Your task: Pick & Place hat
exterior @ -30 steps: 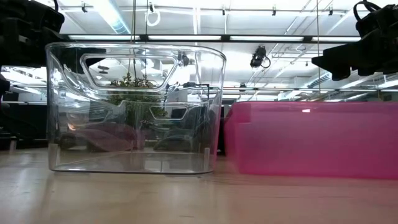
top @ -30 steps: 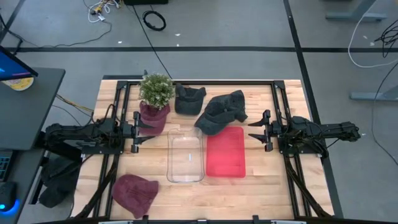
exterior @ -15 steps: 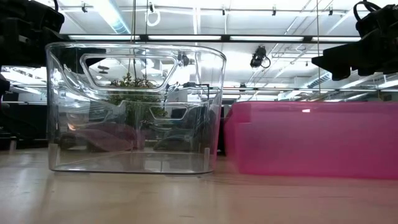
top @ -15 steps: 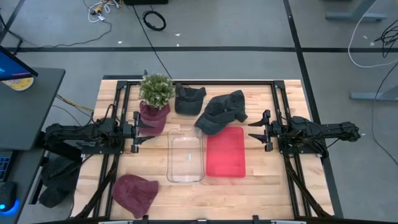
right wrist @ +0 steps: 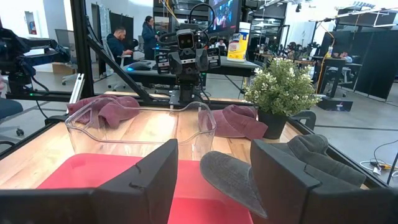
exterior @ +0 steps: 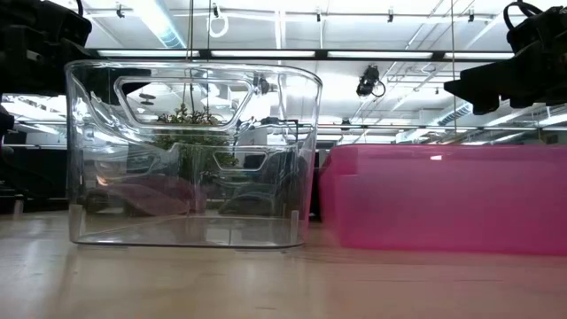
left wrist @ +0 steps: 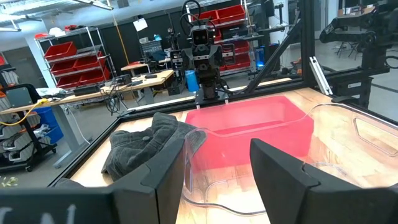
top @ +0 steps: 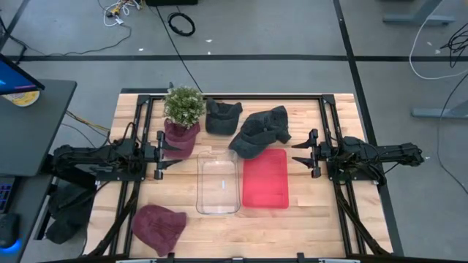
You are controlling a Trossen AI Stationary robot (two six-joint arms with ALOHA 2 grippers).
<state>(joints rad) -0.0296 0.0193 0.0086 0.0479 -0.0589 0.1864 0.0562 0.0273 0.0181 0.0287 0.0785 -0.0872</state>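
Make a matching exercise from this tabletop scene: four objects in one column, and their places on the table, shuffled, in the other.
Objects:
1. maroon hat
2. potted plant
3. clear bin
4. red bin

Places:
A. centre, nearer the right arm
B. near front corner on the left arm's side
C. centre, nearer the left arm
D. back of table, beside the left gripper

Pairs: 1-B, 2-D, 3-C, 4-A

We count two dark grey hats (top: 263,130), two maroon hats (top: 157,226), one clear bin (top: 219,184), one pink bin (top: 265,179) and one potted plant (top: 183,106).
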